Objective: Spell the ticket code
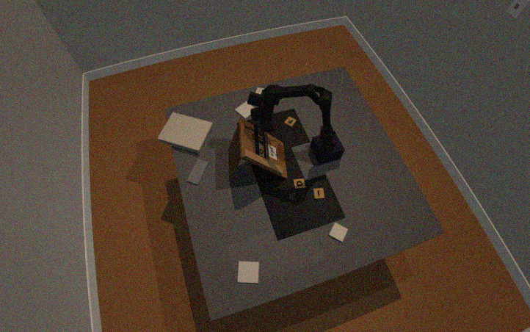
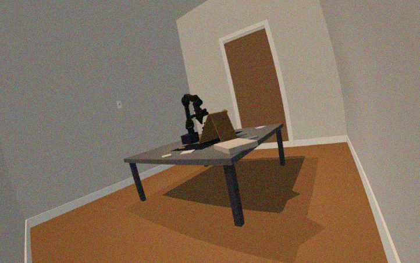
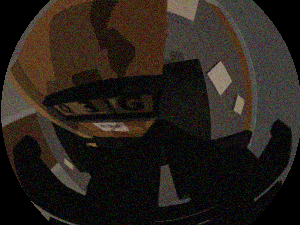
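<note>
The sloped wooden board (image 1: 250, 150) (image 2: 224, 125) (image 3: 150, 41) carries a dark letter rail (image 3: 90, 118). In the wrist view its tiles seem to read Q, 3 (image 3: 90, 105) and G (image 3: 134, 103), left to right. The ticket (image 1: 272, 151) (image 3: 112, 127) is below the rail; its print is unreadable. My gripper (image 1: 260, 128) (image 3: 158, 123) is shut and empty, close to the board at the G end of the rail; its tips are hard to make out. A D tile (image 1: 299, 183), another letter tile (image 1: 318, 193) and a third tile (image 1: 290, 121) lie loose on the dark mat (image 1: 301, 222).
A thick pale block (image 1: 186, 131) (image 2: 237, 145) lies behind the board near the counter edge, with a flat grey piece (image 1: 197, 171) beside it. Pale squares lie near the front (image 1: 248, 272), at the right (image 1: 338, 232) and beyond the gripper (image 1: 244, 109) (image 3: 220, 77).
</note>
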Robot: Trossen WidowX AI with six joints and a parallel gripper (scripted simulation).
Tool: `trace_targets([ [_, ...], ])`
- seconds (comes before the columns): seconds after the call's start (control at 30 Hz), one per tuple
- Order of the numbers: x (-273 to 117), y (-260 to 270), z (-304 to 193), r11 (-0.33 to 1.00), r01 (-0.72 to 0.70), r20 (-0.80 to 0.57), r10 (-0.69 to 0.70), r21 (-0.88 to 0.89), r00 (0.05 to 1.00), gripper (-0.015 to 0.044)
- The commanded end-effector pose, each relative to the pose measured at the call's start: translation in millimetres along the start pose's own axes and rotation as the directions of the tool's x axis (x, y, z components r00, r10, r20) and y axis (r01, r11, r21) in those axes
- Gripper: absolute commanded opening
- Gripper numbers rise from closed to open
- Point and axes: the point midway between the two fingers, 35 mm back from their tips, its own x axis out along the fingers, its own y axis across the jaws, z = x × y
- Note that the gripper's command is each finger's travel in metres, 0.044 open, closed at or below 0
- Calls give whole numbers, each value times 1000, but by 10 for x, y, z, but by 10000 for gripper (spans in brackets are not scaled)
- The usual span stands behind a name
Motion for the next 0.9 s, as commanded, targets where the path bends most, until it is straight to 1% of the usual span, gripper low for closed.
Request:
trace_targets([
  [0.0,21,-7,25,1000,6,2,-6,-3,1000,0],
  [0.87,92,-27,134,1000,6,3,-6,-3,1000,0],
])
